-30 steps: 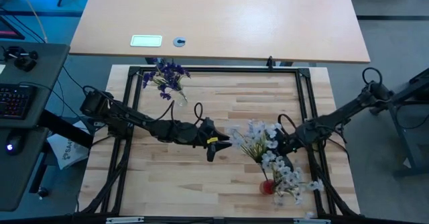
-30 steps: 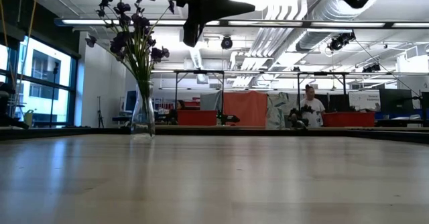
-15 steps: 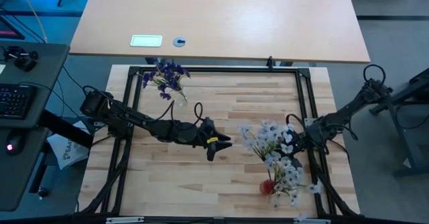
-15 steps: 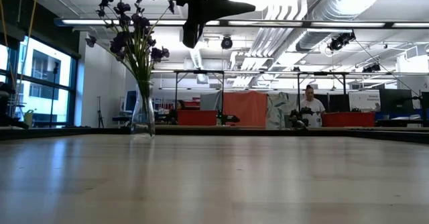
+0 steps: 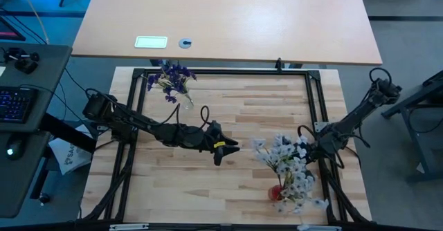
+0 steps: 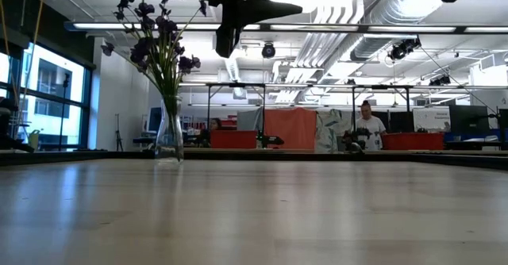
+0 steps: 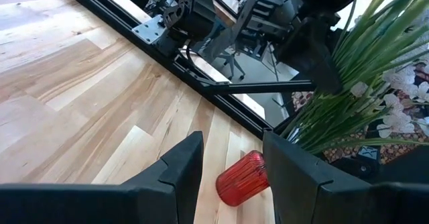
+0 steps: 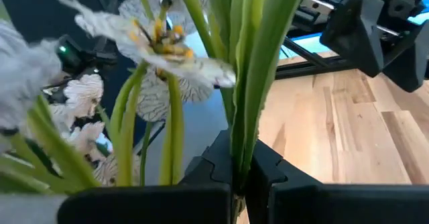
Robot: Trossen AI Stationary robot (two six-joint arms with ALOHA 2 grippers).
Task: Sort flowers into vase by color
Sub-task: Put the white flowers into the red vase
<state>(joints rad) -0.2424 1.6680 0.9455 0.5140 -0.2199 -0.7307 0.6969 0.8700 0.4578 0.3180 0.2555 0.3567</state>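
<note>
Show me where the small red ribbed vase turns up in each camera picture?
High view: small red ribbed vase, near edge, right side, under the white flowers.
Low view: not in it.
Left wrist view: low centre, between the left gripper's fingers.
Right wrist view: not visible.
Shared landmark: the white flowers.

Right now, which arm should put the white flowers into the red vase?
Right. The right gripper is already shut on the white flowers' stems, held above the red vase. The left gripper waits open at mid-table, holding nothing.
</note>
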